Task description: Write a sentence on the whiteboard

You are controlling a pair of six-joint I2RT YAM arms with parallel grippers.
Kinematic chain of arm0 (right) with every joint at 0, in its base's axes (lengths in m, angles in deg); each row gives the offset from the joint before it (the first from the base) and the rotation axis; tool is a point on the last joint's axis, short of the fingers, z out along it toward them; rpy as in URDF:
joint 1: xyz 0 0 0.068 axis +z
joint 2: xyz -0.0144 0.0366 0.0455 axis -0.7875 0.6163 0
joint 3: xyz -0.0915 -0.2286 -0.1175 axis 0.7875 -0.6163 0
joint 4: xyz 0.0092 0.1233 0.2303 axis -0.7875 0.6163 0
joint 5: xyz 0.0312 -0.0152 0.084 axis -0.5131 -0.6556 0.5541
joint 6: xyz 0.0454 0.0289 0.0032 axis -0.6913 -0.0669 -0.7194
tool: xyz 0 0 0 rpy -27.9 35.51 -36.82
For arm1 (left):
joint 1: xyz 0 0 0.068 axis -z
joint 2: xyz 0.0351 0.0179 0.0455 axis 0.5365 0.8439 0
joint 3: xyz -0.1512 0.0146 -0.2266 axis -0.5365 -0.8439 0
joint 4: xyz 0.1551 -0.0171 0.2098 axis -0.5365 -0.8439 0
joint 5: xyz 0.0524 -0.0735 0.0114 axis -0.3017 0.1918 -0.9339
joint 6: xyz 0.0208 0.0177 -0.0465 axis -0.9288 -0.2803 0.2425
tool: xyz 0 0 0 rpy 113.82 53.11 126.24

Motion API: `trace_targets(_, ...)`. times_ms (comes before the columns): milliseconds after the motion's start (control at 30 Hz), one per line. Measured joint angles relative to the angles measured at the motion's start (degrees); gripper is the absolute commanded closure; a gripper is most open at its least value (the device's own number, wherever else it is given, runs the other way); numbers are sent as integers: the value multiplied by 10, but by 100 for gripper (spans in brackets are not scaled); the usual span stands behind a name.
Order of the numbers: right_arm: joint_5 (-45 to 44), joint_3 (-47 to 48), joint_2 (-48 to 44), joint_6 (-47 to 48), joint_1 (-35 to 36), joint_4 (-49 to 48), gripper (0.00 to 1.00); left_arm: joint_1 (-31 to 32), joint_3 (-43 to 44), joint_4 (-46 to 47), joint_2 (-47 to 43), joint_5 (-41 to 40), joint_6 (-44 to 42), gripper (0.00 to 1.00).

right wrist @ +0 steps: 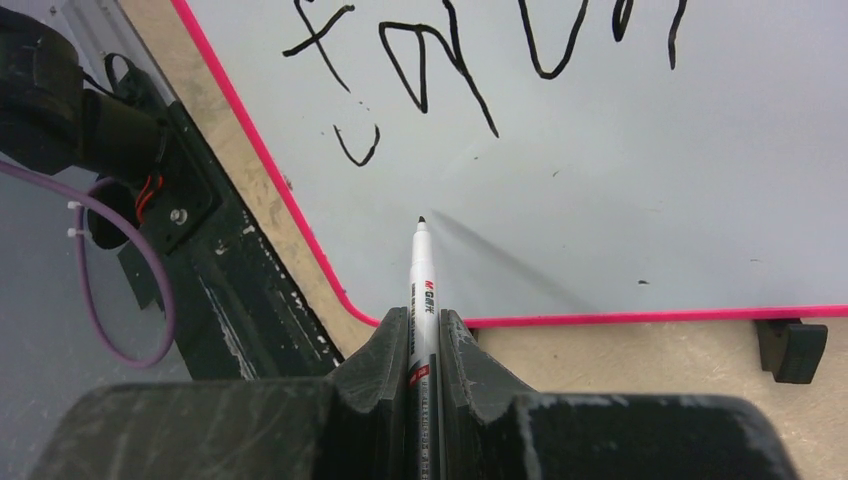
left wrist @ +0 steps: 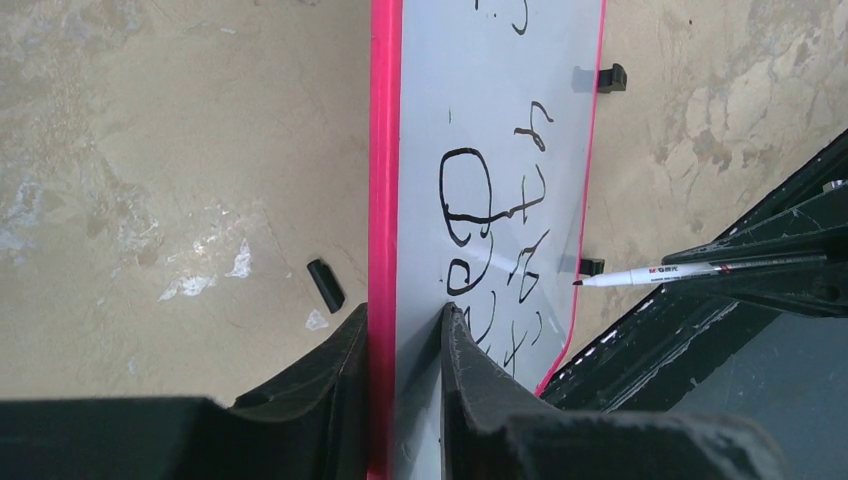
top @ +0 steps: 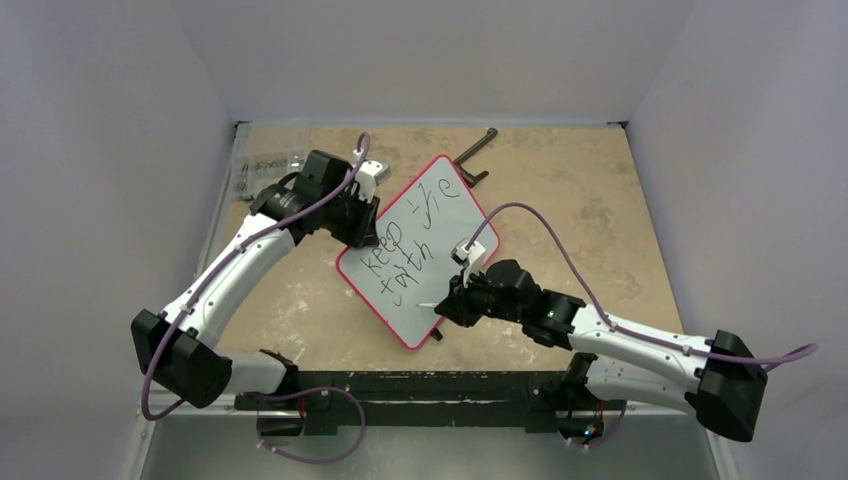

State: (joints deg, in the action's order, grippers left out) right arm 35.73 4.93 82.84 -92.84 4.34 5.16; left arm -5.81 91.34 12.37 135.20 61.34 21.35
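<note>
The whiteboard (top: pixel 445 215) lies tilted on the table, pale grey with a red rim (left wrist: pixel 384 150). Black handwritten words of the sentence (top: pixel 405 245) read about "keep the faith", with one small stroke (right wrist: pixel 357 150) below them. My left gripper (left wrist: pixel 403 335) is shut on the whiteboard's left edge, one finger on the rim and one on the writing face. My right gripper (right wrist: pixel 423 325) is shut on a white marker (right wrist: pixel 420 270). The marker's black tip (right wrist: pixel 421 221) sits at or just above the bare lower part of the whiteboard; I cannot tell if it touches.
A black stand piece (top: pixel 478 155) lies beyond the board's far corner. A clear box of small parts (top: pixel 262 165) sits at the back left. A small black cap-like piece (left wrist: pixel 325 285) lies on the table beside the rim. The black base rail (top: pixel 420 385) runs along the near edge.
</note>
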Motion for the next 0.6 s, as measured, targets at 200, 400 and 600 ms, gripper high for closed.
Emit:
trace_targets(200, -3, 8, 19, 1, 0, -25, 100, 0, -1, 0, 2, -8, -1, 100)
trace_targets(400, -3, 16, 37, 5, 0, -45, 100, 0, -1, -1, 2, -12, -2, 100)
trace_targets(600, -2, 18, 62, 9, 0, -55, 100, 0, -2, 0, 2, -16, -2, 100)
